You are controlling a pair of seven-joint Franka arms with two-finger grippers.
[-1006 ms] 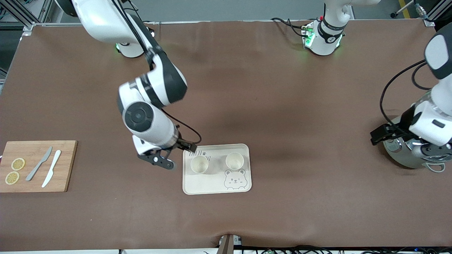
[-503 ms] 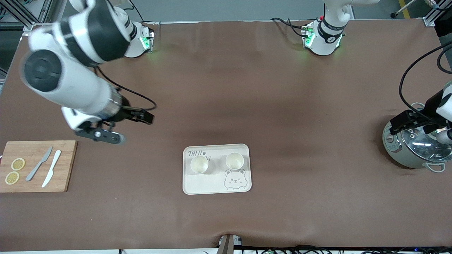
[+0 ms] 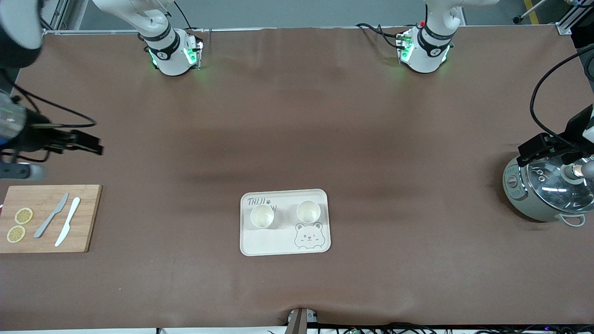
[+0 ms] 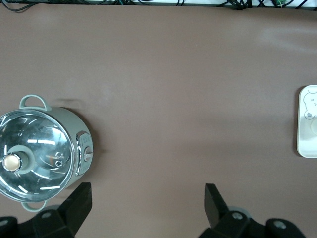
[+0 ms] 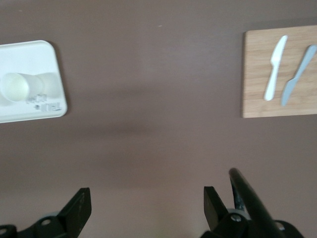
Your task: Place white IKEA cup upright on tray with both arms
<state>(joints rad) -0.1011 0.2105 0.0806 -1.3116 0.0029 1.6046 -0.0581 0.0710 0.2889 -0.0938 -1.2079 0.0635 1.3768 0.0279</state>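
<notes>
The cream tray (image 3: 267, 242) lies on the brown table near the front camera. Two white cups (image 3: 261, 216) (image 3: 308, 211) stand upright on it, side by side. My right gripper (image 5: 146, 204) is open and empty, high over bare table toward the right arm's end, between the tray (image 5: 22, 53) and the cutting board. One cup (image 5: 14, 85) shows in the right wrist view. My left gripper (image 4: 147, 199) is open and empty, up over the table beside the pot at the left arm's end. The tray's edge (image 4: 303, 148) shows in the left wrist view.
A wooden cutting board (image 3: 86, 218) with two knives and lemon slices lies at the right arm's end; it also shows in the right wrist view (image 5: 257, 74). A pale grey-green pot with a glass lid (image 3: 533, 199) stands at the left arm's end and shows in the left wrist view (image 4: 74, 129).
My right arm has swung up and away from the tray toward its own end of the table, empty. My left arm has drawn back a little over the pot. The cups have not moved.
</notes>
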